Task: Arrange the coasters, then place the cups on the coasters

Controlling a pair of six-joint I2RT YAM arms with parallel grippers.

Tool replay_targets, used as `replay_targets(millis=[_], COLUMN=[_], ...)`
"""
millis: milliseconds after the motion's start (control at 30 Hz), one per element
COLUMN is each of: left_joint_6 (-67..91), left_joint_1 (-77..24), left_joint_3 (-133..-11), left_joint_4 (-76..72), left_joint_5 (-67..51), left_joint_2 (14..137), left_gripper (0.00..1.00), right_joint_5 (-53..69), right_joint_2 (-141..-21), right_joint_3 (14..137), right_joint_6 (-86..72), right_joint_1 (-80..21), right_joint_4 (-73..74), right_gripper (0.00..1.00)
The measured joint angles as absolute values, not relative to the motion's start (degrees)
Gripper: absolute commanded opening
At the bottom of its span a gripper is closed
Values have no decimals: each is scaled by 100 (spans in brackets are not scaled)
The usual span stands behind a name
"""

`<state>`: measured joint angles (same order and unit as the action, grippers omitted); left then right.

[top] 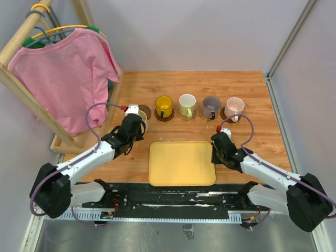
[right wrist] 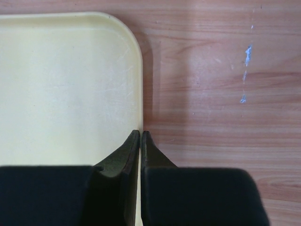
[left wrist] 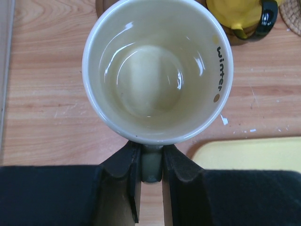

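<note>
Beige cup (left wrist: 155,70) pinched by handle in left gripper (left wrist: 151,162), at far-left coaster (top: 146,111); seating not discernible. Right gripper (right wrist: 141,137) closed tight, empty, at tray (right wrist: 70,70) edge. Risk: cup pivoted in handle-only pinch, set off-centre, yellow cup (top: 164,106) knocked.

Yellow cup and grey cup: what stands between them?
The white cup alone stands between the yellow cup and the grey cup; the top view shows it.
</note>
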<state>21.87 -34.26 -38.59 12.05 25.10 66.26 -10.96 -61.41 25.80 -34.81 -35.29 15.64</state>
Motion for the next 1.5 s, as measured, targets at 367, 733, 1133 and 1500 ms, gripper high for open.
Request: replay_targets(millis=[367,733,1133,1500], left_joint_6=[1916,1793,1535,1500], left_joint_1=[-2941,-2519,-2252,-2231], left_joint_3=[-4362,-4598,-5000,-5078], left_joint_4=[469,14,-231,-336], left_joint_5=[2281,2045,1905,1763], left_joint_2=[7467,8176,8742,9076], left_gripper=[1,0,1,1], right_joint_5=[-1096,-1100,-1455,-1973], right_joint_2=[-5804,-6045,-5824,-4873], right_joint_3=[2517,2565,2799,2974], right_joint_6=[-3774,-3778,-3632,-3588], right_joint_1=[-3603,-3605,-3636,-3636], right_joint_4=[2071,2005,2231,2491], right_gripper=[3,62,69,69])
